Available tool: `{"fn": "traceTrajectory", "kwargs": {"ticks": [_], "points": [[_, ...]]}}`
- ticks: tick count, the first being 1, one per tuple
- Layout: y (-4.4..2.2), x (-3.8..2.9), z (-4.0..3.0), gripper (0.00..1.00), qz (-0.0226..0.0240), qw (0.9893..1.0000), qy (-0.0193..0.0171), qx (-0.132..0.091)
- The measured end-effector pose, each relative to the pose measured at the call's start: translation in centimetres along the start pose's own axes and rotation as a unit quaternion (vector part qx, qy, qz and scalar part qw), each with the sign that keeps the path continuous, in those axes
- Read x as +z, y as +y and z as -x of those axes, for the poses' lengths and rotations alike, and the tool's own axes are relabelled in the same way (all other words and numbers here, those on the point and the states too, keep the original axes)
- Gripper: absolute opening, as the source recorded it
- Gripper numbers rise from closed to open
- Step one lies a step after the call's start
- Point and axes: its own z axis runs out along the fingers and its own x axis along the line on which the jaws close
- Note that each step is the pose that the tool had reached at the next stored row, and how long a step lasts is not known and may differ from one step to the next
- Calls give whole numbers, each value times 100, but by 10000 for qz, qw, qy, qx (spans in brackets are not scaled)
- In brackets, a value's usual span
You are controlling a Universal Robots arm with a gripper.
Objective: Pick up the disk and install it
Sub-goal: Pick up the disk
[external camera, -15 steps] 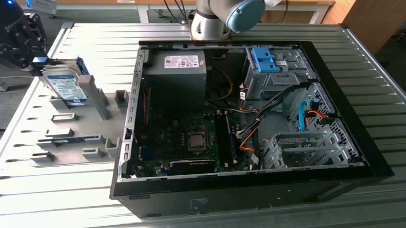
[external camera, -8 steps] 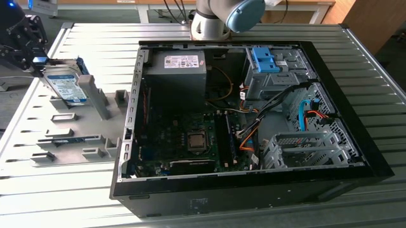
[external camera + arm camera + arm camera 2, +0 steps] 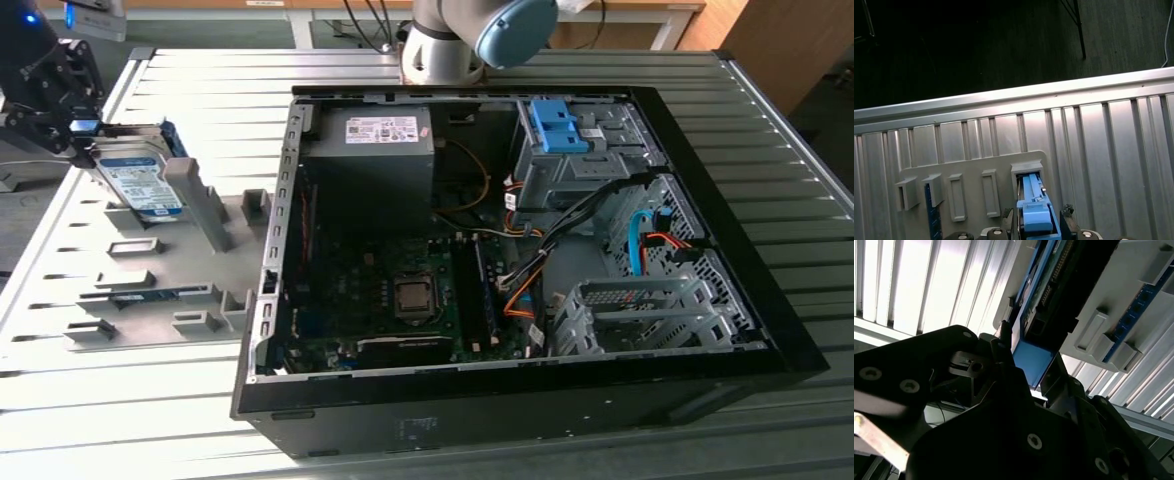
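Right now I have the gripper [image 3: 88,148] down over the far corner of the grey fixture plate [image 3: 147,290] on the exterior view's left, right at the top edge of the disk [image 3: 140,188]. The disk stands on edge in a slot of that plate, its white-and-blue label showing in the exterior view. In the first wrist view its blue carrier sits between the jaws, close on both sides; I cannot tell whether they are clenched on it or merely bracketing it. The plate lies along the edge of the ribbed metal table [image 3: 200,90] on the exterior view's left, just beside the open computer case [image 3: 747,300], whose drive cage [image 3: 587,170] carries a blue clip [image 3: 558,125]
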Motion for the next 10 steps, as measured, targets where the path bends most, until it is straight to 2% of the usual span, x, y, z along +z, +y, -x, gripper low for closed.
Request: {"fn": "traceTrajectory", "kwargs": {"ticks": [4,10], "points": [[0,2,0,48,2,9999,-1,-103],[0,4,0,48,1,9999,-1,-107]]}}
